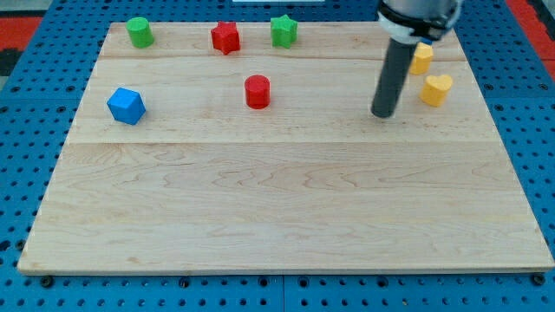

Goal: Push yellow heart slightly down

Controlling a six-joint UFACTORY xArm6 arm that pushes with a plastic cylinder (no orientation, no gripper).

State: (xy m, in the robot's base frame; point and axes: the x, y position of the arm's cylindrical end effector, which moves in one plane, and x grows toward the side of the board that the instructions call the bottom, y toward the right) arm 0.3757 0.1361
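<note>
Progress: none evident | my tip [382,113] stood left of yellow heart [436,89], apart, below-left of it; no gripper fitted, state untellable | remaining: reposition above heart; push down

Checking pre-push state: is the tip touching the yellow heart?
Apart. The camera view shows bare board between my tip and the yellow heart, which lies to the tip's right.

The yellow heart [436,88] lies flat on the table near its far right corner, just nearer than another yellow block [422,58], lobes toward the table's far edge
</note>
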